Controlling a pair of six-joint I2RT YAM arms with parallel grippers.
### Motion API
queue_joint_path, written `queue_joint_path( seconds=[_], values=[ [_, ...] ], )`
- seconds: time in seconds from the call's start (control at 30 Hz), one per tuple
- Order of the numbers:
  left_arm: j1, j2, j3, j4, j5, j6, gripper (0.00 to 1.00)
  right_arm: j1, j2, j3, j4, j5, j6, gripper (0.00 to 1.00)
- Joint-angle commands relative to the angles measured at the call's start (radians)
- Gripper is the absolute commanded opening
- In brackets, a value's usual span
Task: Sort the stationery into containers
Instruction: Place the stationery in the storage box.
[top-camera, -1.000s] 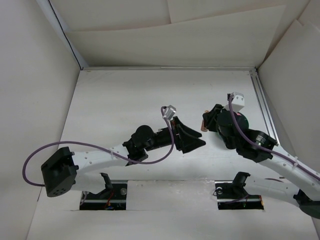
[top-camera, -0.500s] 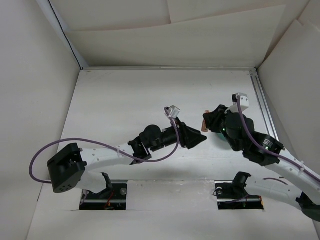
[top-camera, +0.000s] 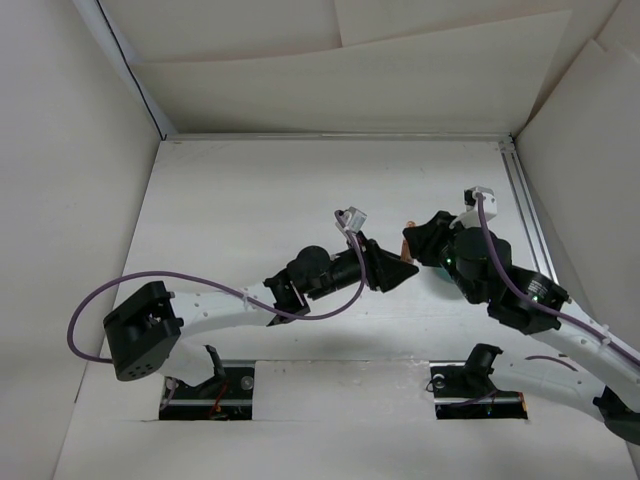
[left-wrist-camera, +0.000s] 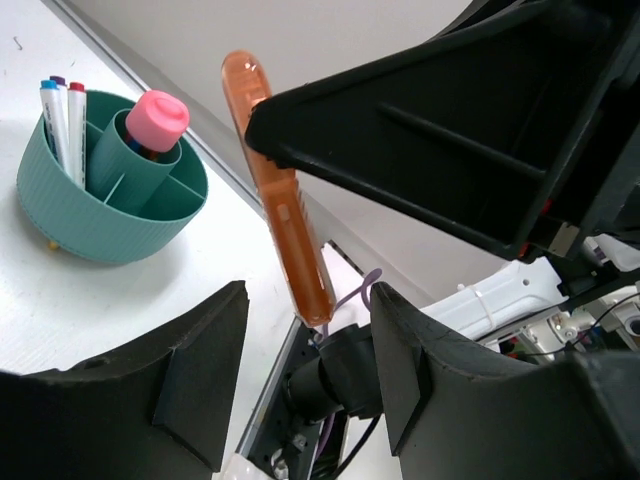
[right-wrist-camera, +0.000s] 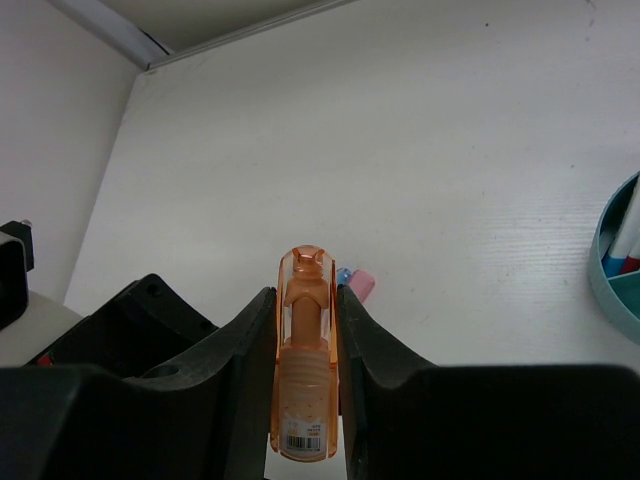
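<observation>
Right tool (right-wrist-camera: 305, 300) is clamped on the orange marker (right-wrist-camera: 304, 385), whose long axis runs across the fingers. Left tool (left-wrist-camera: 308, 300) hangs just beside it, jaws wide and holding nothing. The teal cup (left-wrist-camera: 100, 225), with the glue stick (left-wrist-camera: 157, 118) and pens (left-wrist-camera: 62, 120) in it, stands on the surface at the right edge of the right wrist view, so the right arm looks nearer for the drop.

White matte counter (top-camera: 250, 200) under even, diffuse light. Plain white panels enclose it: back wall (top-camera: 350, 90) beyond the counter's far edge, left wall (top-camera: 60, 200) and right wall (top-camera: 590, 150) rising from its sides. A metal rail (top-camera: 527, 215) runs along the counter's right edge; a dark strip (top-camera: 133, 75) rises from its far-left corner.
</observation>
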Motion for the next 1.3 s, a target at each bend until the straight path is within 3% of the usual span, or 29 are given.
queue_joint_path(
  seconds=[0.0, 0.27, 0.5, 0.63, 0.83, 0.97, 1.13, 1.27],
  values=[
    [-0.004, -0.014, 0.012, 0.081, -0.007, 0.007, 0.47, 0.006, -0.009, -0.011, 0.046, -0.002, -0.012, 0.12],
    [-0.004, 0.005, 0.030, 0.072, -0.016, 0.007, 0.31, 0.006, -0.009, -0.022, 0.056, -0.011, -0.003, 0.12],
    [-0.004, 0.005, 0.039, 0.063, -0.025, 0.007, 0.09, 0.006, -0.009, -0.031, 0.056, -0.011, -0.003, 0.12],
    [-0.004, -0.015, 0.039, 0.023, -0.007, -0.004, 0.00, 0.006, -0.018, -0.031, 0.056, -0.011, -0.003, 0.25],
    [-0.004, -0.050, 0.039, -0.021, 0.011, -0.004, 0.00, 0.006, -0.049, -0.031, 0.038, -0.002, -0.003, 0.33],
    [-0.004, -0.060, 0.039, -0.046, 0.033, -0.004, 0.00, 0.006, -0.058, -0.031, 0.014, 0.021, -0.003, 0.45],
    [-0.004, -0.038, 0.068, -0.124, 0.161, -0.059, 0.00, 0.006, -0.100, 0.007, -0.081, 0.117, -0.003, 0.72],
    [-0.004, 0.044, 0.131, -0.152, 0.264, -0.136, 0.00, 0.006, -0.118, 0.060, -0.132, 0.217, -0.003, 0.76]
  ],
)
